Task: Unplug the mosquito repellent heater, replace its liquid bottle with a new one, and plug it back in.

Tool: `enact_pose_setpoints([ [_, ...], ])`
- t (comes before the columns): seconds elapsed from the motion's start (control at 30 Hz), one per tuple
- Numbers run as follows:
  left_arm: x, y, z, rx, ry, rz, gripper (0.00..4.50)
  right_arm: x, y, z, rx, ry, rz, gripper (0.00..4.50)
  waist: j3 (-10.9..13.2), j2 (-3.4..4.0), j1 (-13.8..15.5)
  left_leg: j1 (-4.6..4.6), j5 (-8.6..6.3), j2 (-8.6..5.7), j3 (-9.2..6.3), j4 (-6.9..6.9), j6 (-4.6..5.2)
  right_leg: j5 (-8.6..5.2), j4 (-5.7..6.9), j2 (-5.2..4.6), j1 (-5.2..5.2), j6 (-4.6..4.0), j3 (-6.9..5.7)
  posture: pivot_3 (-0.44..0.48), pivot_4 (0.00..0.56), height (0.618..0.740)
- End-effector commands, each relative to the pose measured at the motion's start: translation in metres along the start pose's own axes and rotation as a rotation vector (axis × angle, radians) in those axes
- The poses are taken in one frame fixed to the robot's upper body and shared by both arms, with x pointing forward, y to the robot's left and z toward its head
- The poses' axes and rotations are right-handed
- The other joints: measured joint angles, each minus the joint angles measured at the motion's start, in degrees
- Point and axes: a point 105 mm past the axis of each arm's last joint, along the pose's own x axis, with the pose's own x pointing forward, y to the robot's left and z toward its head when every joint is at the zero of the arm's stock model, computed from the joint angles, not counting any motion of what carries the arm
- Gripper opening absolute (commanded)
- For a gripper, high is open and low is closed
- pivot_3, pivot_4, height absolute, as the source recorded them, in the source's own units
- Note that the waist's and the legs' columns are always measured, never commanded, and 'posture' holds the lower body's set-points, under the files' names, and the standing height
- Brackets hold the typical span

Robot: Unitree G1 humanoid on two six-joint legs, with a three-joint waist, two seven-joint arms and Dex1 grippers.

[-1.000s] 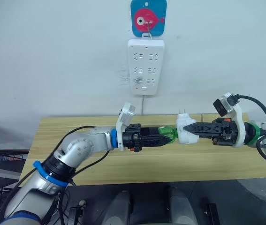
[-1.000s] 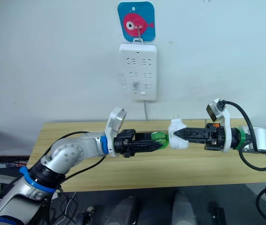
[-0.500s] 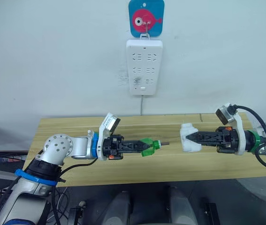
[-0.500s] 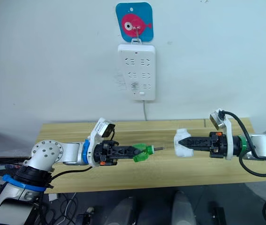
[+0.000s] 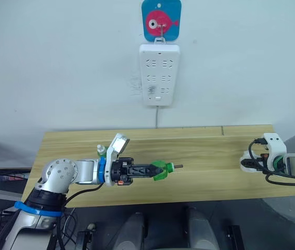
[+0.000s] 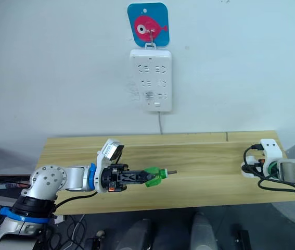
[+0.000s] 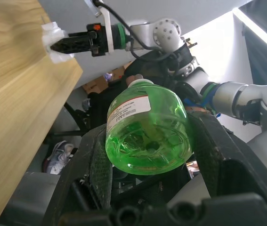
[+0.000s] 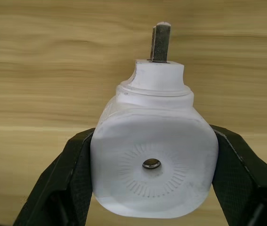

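1. In the left eye view we see a wooden table (image 5: pixel 137 140) against a white wall, with a socket strip (image 5: pixel 160 74) hanging above it under a fish sign (image 5: pixel 161 20).
2. In front of the strip, over the table's front half, our left gripper (image 5: pixel 160 170) pinches a green bottle (image 5: pixel 161 170); the bottle's wick points away from the arm, toward the right gripper.
3. Well to the right of the strip, at the table's right end, we see our right gripper (image 5: pixel 247 164) low at the table, with the white heater (image 5: pixel 246 164) at its tip.
4. The right eye view gives us the same layout: bottle (image 6: pixel 154 176) below the strip (image 6: pixel 151 79), heater (image 6: pixel 247 169) far right of it.
5. In the left wrist view we look at the bottle's (image 7: pixel 147 128) round base, clamped between the two black fingers (image 7: pixel 95 165); its white label shows on the upper left side and its neck points away. Beyond it, at the table's corner, the right gripper (image 7: pixel 54 47) holds the heater (image 7: pixel 52 34).
6. In the right wrist view the heater (image 8: pixel 154 162) sits squeezed between both fingers (image 8: pixel 69 176), its round hole facing us and its plug prongs (image 8: pixel 160 42) pointing away over the table (image 8: pixel 53 70).
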Motion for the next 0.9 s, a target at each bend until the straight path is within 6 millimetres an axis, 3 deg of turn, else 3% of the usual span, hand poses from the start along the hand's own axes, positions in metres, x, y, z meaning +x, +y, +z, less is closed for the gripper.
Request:
enact_pose_setpoints([
  [0.03,-0.002,-0.008,-0.003,0.029,0.001,-0.020,2.22,0.002,0.000,-0.002,-0.047,0.025,-0.003,3.00,0.0,0.01,0.0,0.01,0.00,0.00,0.00,0.00,0.00,0.00,-0.01,0.00,0.01,0.00,0.00,0.106,0.231,0.740],
  [0.23,0.000,-0.010,-0.012,0.021,0.011,-0.028,2.22,0.014,-0.005,-0.017,-0.097,0.099,0.004,3.00,0.0,0.02,0.2,0.01,0.00,-0.01,-0.01,0.00,0.00,0.00,-0.03,-0.02,0.03,0.00,0.02,0.120,0.226,0.740],
  [0.63,0.001,-0.011,-0.021,0.023,0.016,-0.022,2.22,0.025,-0.013,-0.004,-0.128,0.103,-0.003,3.00,0.0,0.03,0.6,0.02,0.00,0.00,-0.04,-0.01,0.00,0.00,-0.03,-0.04,0.02,0.00,0.03,0.140,0.248,0.740],
  [0.77,0.001,-0.010,-0.019,0.026,0.013,-0.021,2.22,0.025,-0.015,0.003,-0.135,0.092,-0.008,4.31,0.0,0.03,0.9,0.02,0.00,-0.01,-0.09,0.00,0.00,0.01,-0.03,-0.05,0.02,0.00,0.04,0.134,0.251,0.740],
  [0.9,0.002,-0.009,-0.017,0.033,0.005,-0.018,2.22,0.017,-0.015,0.015,-0.136,0.057,0.008,4.49,0.0,0.04,1.0,0.02,0.00,-0.01,-0.12,-0.01,-0.01,0.00,-0.03,-0.06,0.02,0.00,0.04,0.126,0.254,0.740],
])
